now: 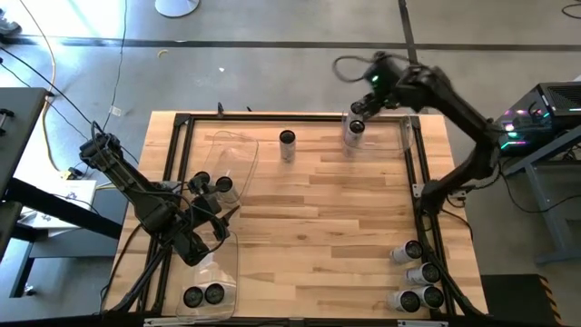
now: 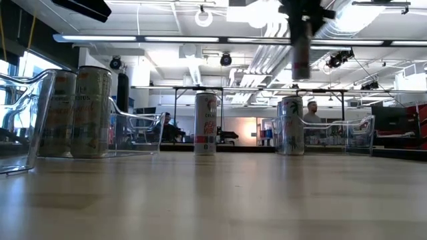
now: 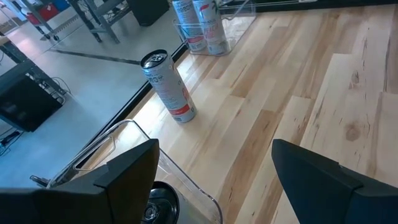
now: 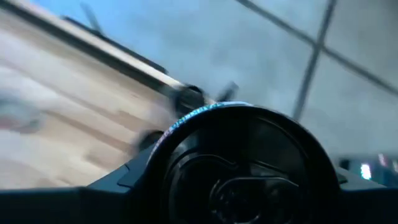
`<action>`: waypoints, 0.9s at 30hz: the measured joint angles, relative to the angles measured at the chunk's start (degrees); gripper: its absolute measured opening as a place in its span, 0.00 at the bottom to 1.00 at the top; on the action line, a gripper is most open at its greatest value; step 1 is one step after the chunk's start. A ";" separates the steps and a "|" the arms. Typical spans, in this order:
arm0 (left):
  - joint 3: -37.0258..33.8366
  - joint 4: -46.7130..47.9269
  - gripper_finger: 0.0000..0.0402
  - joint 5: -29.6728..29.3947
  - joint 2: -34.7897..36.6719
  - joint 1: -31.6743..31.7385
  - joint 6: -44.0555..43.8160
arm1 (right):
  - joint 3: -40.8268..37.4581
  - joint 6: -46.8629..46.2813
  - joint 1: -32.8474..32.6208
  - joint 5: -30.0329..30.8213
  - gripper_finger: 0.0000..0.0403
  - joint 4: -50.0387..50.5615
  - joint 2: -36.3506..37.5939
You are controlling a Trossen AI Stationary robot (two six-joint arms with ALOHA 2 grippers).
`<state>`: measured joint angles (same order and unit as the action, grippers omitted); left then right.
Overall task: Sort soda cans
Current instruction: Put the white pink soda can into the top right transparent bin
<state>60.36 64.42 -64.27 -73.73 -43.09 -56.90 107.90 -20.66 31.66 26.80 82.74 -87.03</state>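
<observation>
My right gripper (image 1: 359, 118) is raised over the table's far right and shut on a soda can (image 2: 301, 57). A clear bin (image 1: 399, 136) below it holds two other cans. One can (image 1: 287, 141) stands alone on the wood at the far middle and also shows in the left wrist view (image 3: 169, 87). My left gripper (image 3: 214, 155) stands open over the clear bin (image 1: 231, 159) at the left, above a can top (image 3: 158, 202). Four cans (image 1: 416, 272) stand at the near right. My right gripper has the soda can between its two fingers, one on each side of the can's upper part. The round top (image 4: 242, 155) fills the wrist view. The can hangs about upright below the gripper, lifted clear of the table; blur hides the exact place of contact.
Two cans (image 1: 213, 186) stand in the far-left bin's near part and two more (image 1: 201, 295) in a bin at the near left. A black frame (image 1: 182, 123) runs round the wooden top. Bare wood lies across the middle.
</observation>
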 joint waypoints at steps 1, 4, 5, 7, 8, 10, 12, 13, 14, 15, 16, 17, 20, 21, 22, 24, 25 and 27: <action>0.00 0.00 0.76 0.00 0.00 0.00 0.00 | -0.95 0.05 2.92 -0.72 0.59 0.57 0.58; 0.00 -0.02 0.76 0.07 0.00 0.00 0.00 | -5.57 2.88 11.10 -4.14 0.59 0.27 1.34; 0.00 -0.02 0.76 0.07 0.00 0.00 0.00 | -7.51 3.99 13.31 -5.69 0.59 -0.84 1.47; 0.00 -0.04 0.76 0.11 0.00 0.00 0.00 | -11.95 5.67 17.10 -8.29 0.59 -4.96 2.39; 0.00 -0.03 0.76 0.11 0.00 0.00 0.02 | -14.22 6.40 18.55 -9.70 0.59 -7.29 3.05; 0.00 -0.04 0.76 0.11 0.00 0.00 0.02 | -19.37 7.63 21.03 -12.40 0.59 -12.89 4.06; 0.00 -0.02 0.76 0.11 0.00 0.00 0.02 | -24.23 8.13 23.06 -15.02 0.59 -18.63 4.23; 0.00 -0.02 0.76 0.09 0.00 0.00 0.02 | -26.30 8.22 23.92 -16.42 0.59 -20.95 4.23; 0.00 -0.02 0.76 0.09 0.00 0.00 0.02 | -28.14 8.29 24.71 -17.62 0.59 -22.81 4.26; 0.00 -0.02 0.76 0.10 0.00 0.00 0.02 | -29.96 8.31 25.43 -18.66 0.59 -24.74 4.35; 0.00 -0.02 0.76 0.09 0.00 0.00 0.03 | -31.65 8.44 25.99 -19.58 0.59 -27.03 4.34; 0.00 -0.02 0.76 0.09 0.00 0.00 0.04 | -33.15 8.53 26.38 -20.26 0.59 -29.24 4.17; 0.00 -0.02 0.76 0.09 0.00 0.00 0.02 | -36.54 8.27 26.95 -21.52 0.59 -33.78 3.77; 0.00 -0.04 0.76 0.09 0.00 0.00 0.00 | -37.27 8.27 26.95 -21.55 0.59 -34.76 3.62; 0.00 -0.07 0.76 0.09 0.00 0.00 0.00 | -37.87 8.30 26.95 -21.52 0.59 -35.80 3.43; 0.00 -0.11 0.76 0.07 0.00 0.00 0.02 | -38.87 8.31 26.93 -21.69 0.59 -37.29 3.02; 0.00 -0.18 0.76 0.07 0.00 0.00 0.02 | -39.29 8.30 26.93 -21.80 0.59 -37.61 2.92; 0.00 -0.25 0.76 0.07 0.00 0.00 0.02 | -39.50 8.33 26.92 -22.34 0.59 -37.97 2.28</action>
<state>60.36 64.17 -64.20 -73.73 -43.09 -56.88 68.40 -12.33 58.58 4.46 44.77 -84.75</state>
